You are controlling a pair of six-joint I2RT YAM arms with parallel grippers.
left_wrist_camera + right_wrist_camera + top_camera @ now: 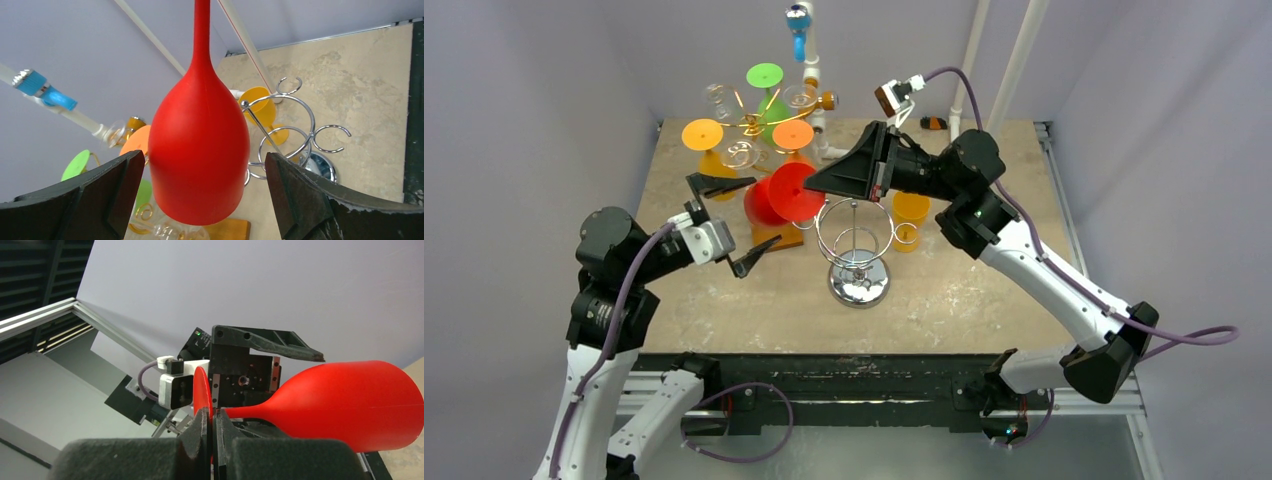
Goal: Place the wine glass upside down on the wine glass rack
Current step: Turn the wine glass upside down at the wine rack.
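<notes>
The right gripper [211, 415] is clamped on the foot of the red wine glass [774, 197], holding it tipped roughly sideways in the air just left of the chrome wine glass rack [856, 240]. The left gripper [205, 190] gapes wide around the bowl without touching it, probably to take over the glass. The chrome rack's hoops are bare. The gold rack [752, 122] behind holds orange, green and clear glasses.

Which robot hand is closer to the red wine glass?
Right. The right gripper is shut on the foot of the red plastic wine glass. The left gripper is open, its fingers either side of the bowl, not touching.
</notes>
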